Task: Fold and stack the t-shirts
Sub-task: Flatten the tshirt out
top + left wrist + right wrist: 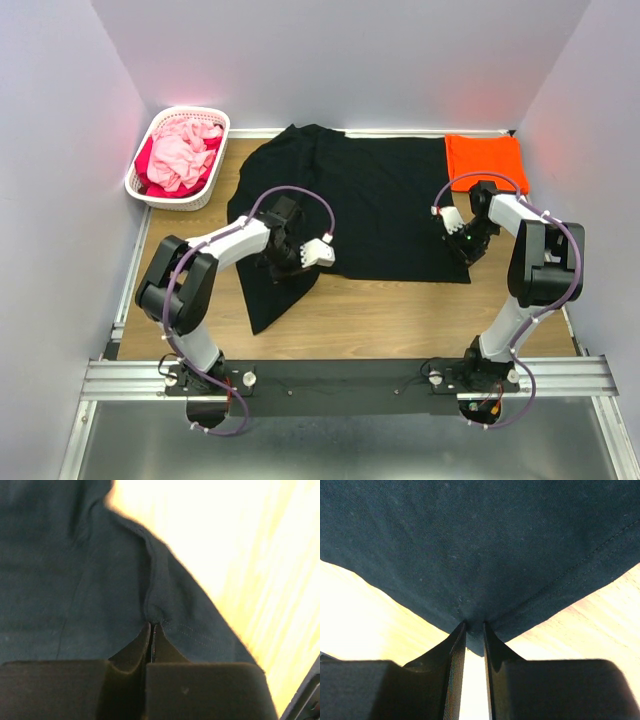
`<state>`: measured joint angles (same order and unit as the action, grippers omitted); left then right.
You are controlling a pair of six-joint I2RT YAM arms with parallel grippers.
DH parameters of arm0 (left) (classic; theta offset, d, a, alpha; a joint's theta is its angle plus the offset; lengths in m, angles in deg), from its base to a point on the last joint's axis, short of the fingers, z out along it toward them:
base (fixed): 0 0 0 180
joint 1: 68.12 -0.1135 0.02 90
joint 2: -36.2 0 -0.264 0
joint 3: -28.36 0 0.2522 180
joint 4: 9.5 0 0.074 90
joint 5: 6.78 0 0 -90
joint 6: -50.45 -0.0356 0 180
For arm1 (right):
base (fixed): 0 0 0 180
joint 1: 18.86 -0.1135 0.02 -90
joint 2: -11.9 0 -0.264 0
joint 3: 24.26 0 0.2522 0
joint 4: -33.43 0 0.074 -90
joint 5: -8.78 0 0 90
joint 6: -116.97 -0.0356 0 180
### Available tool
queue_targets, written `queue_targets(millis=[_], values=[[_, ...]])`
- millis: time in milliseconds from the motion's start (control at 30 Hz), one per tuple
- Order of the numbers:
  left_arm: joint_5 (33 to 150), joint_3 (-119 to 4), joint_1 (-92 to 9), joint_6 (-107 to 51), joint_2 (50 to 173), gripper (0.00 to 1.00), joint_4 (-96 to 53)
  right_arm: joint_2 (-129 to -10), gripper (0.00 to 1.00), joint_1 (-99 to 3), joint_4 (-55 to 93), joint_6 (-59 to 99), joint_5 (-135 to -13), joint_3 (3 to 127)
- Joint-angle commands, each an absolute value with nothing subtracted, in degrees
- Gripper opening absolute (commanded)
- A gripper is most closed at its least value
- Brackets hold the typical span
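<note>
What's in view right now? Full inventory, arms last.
black t-shirt: 1, black, spread across mid-table
orange t-shirt: 1, bright orange, far right of the table
basket: 1, white lattice, far left corner
cloth heap: 1, pink and red, inside the basket
table: 1, light wood, under everything
left gripper: 1, black, shut on a pucker of the black t-shirt near its left edge
right gripper: 1, black, pinching the black t-shirt's near right corner

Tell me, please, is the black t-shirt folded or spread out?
Spread out, not folded: the black t-shirt lies wide across the table, the left gripper and right gripper each pinching its edge.
</note>
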<state>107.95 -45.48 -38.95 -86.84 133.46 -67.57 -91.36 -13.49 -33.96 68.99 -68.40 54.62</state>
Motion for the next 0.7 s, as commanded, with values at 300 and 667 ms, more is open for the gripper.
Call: queue_targets(millis=[300,667], values=[[111.87,-45.96,-22.34,-82.61,127.96,0.1,-69.4,-91.81,0.27,-13.32,-33.33,69.24,-69.18,53.22],[113.81,-51.49,-36.01,-88.05,121.37,0.46,-75.81,-85.31,0.42,-9.19,-42.73,72.23,-68.13,63.49]])
